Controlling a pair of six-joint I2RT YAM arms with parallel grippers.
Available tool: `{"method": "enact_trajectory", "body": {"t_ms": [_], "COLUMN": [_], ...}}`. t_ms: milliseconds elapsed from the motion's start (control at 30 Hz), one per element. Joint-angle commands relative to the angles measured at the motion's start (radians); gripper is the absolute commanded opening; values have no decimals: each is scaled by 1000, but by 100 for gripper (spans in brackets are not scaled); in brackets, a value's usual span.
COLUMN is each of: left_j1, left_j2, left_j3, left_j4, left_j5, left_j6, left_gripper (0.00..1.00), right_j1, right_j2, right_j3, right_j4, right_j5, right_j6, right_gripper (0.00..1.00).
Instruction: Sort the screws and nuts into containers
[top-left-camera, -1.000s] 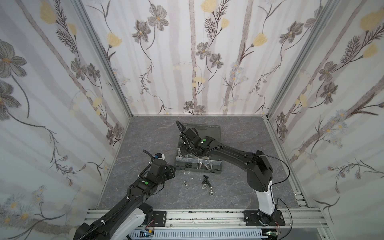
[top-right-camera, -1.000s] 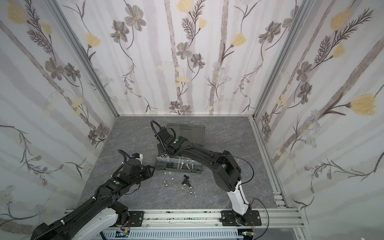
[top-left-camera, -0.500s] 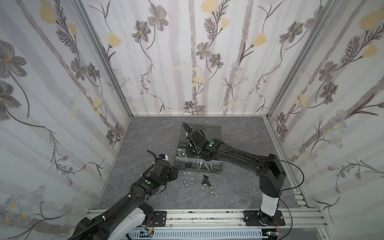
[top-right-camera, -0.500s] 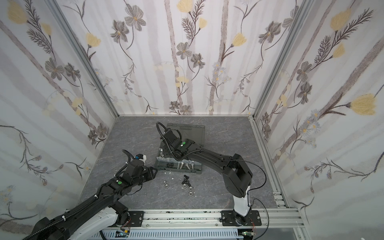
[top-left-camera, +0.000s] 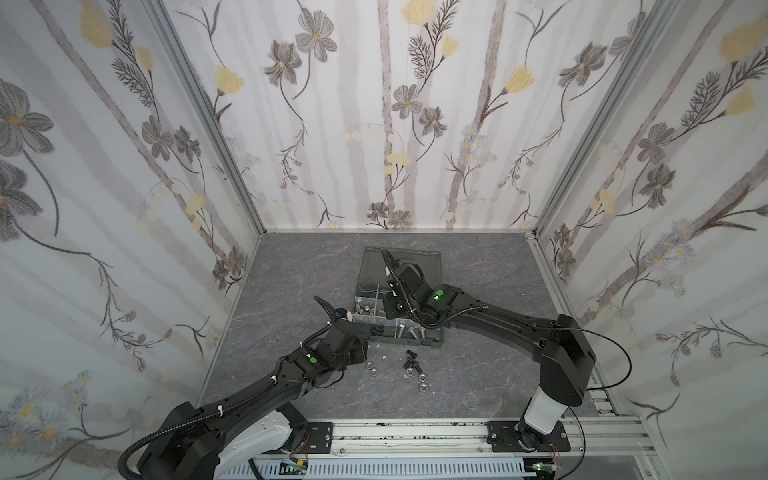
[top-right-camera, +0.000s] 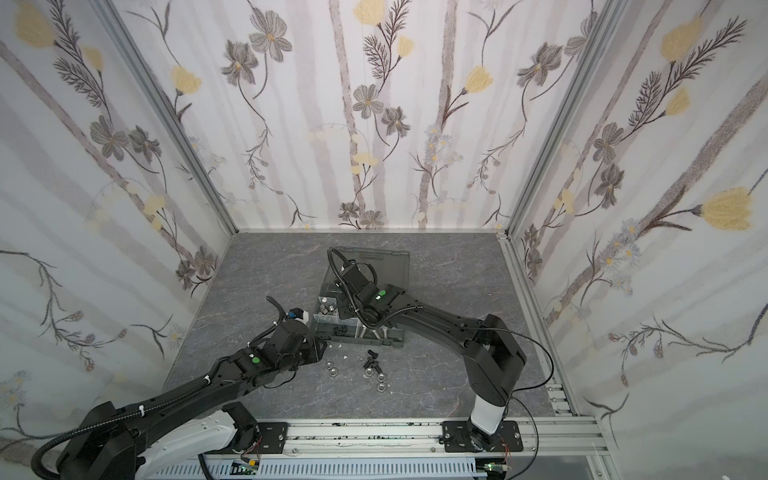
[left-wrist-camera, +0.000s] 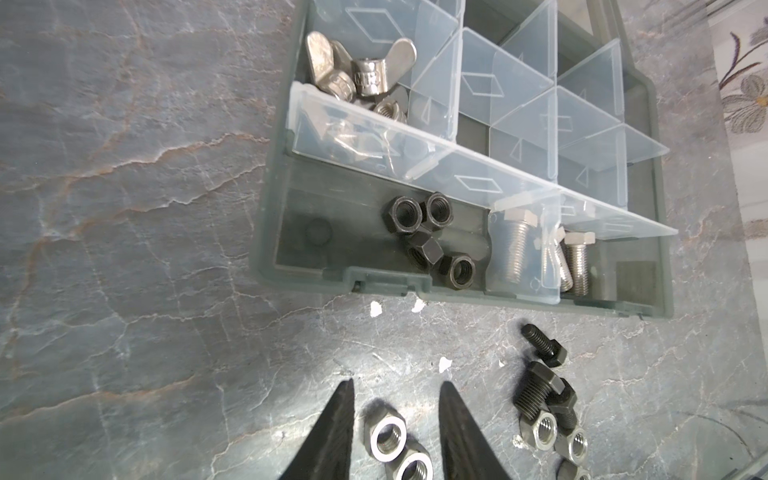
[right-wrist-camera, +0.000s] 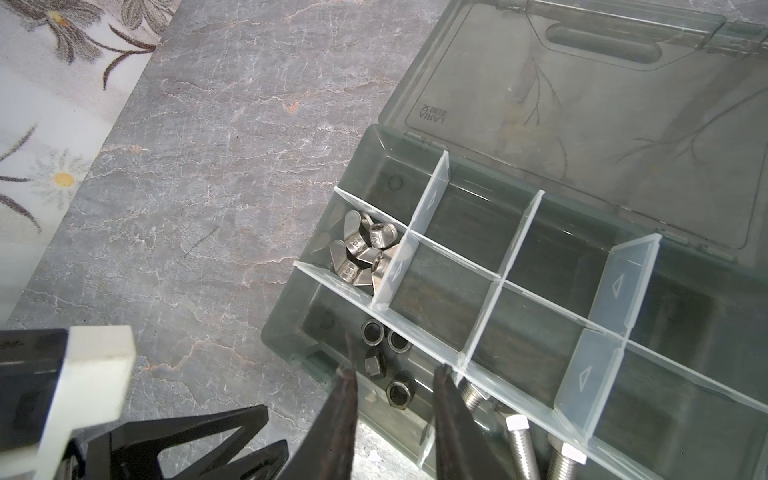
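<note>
1. Both jaws of the left gripper (left-wrist-camera: 397, 382) stood spread just above the table (left-wrist-camera: 124, 208), with two silver nuts lying beyond their tips.
2. Three other silver nuts (left-wrist-camera: 544, 432) and some black screws (left-wrist-camera: 536, 390) lay loose close by, between the case (left-wrist-camera: 316, 282) and the table's front edge.
3. Over the case's front left compartment hung the right gripper (right-wrist-camera: 395, 370), jaws spread, holding nothing.
4. In that compartment sat black nuts (right-wrist-camera: 376, 361); silver screws (right-wrist-camera: 519, 440) lay in the next one along the case's front row.
5. Directly behind the black nuts, another compartment held wing nuts (right-wrist-camera: 361, 253).
6. Its lid (right-wrist-camera: 582, 104) lay open on the side toward the table's back edge.
</note>
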Motion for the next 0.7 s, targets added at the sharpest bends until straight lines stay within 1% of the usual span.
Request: {"method": "enact_trajectory", "body": {"t_ms": [0,167,333,667], "left_j1": [-10,-39,-63,-185], "left_j2": [30,42,78,115], "left_j3": [21,46,58,31], "left_j4": [10,12,10,-14], "left_j5": [-35,-65,-45,-108], "left_j6": [-4,-18,-28,-147], "left_gripper": [37,37,37,36], "right_j1": [-7,-22,-35,-34], "right_j2": [-66,-211,-313,-376], "right_j3": [-46,-177,-324,-442], "right_j4": [38,49,90,151], "right_j5": [31,72,56,7], "right_j6": [20,44,93,132], "right_gripper": [32,33,33,34]}}
